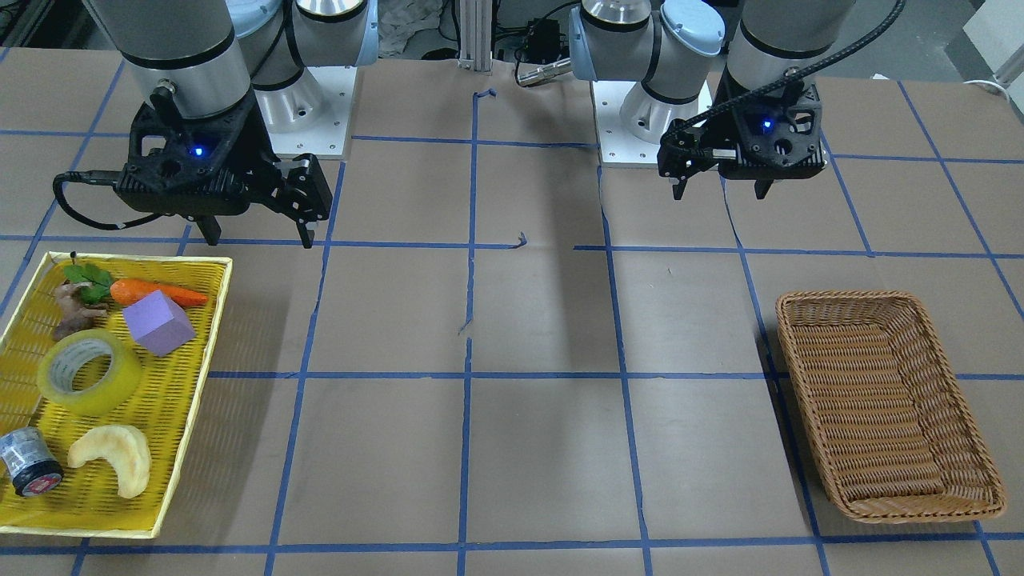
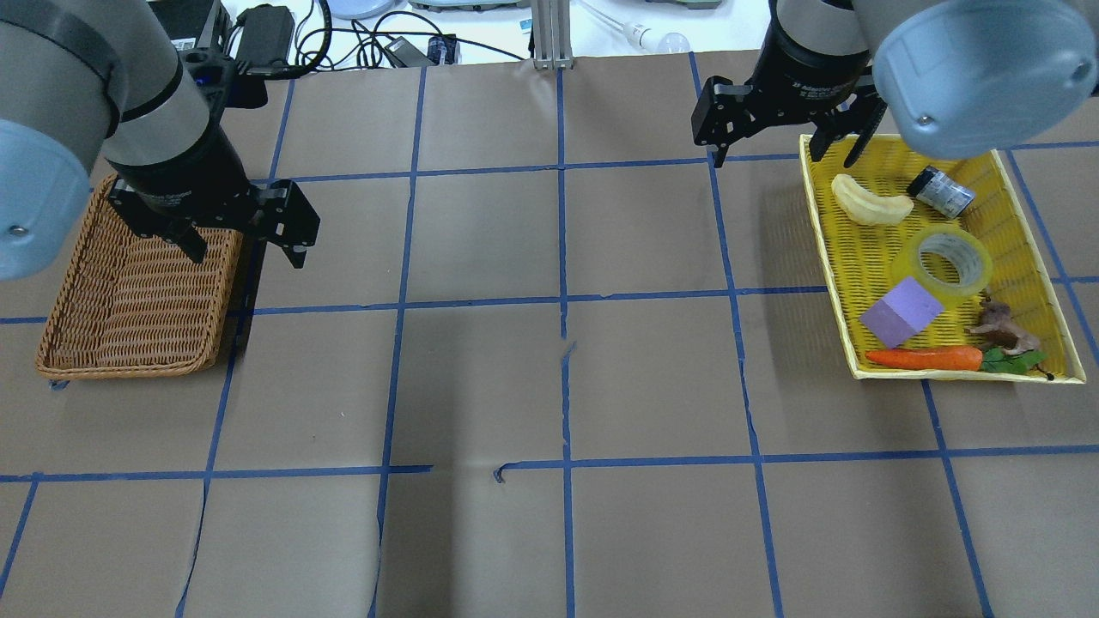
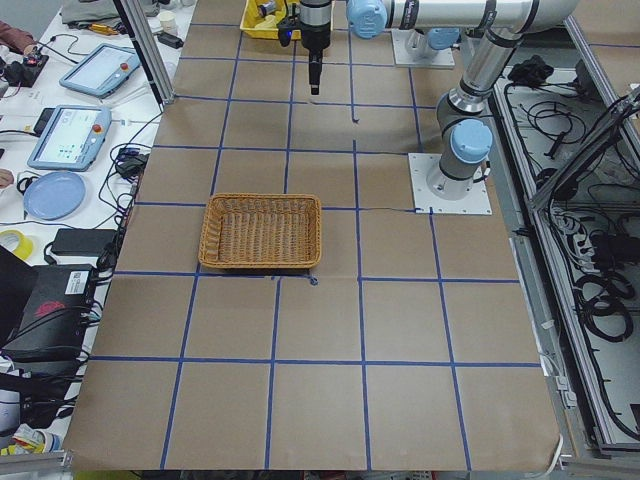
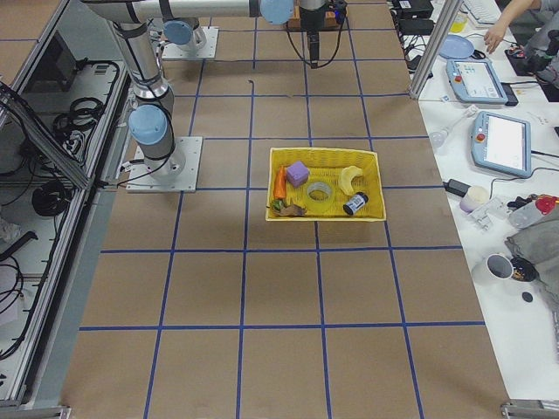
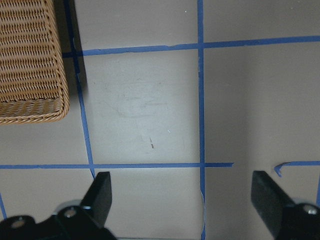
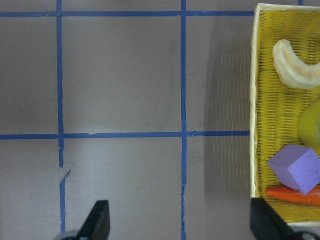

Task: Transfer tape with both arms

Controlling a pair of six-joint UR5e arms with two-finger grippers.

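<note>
Spread wide and empty, the left gripper (image 1: 720, 192) and the right gripper (image 1: 260, 238) hang above the table (image 1: 528, 320), which is brown paper crossed by blue lines (image 1: 468, 376). A white bench (image 4: 489, 262) with tablets (image 4: 502, 144) runs along the table's far edge. The wicker basket (image 1: 952, 424) sits toward the robot's left end and the yellow tray (image 1: 180, 416) toward its right end. In the tray's middle, the tape (image 1: 112, 392) lies flat, just beside a purple block (image 1: 158, 322).
</note>
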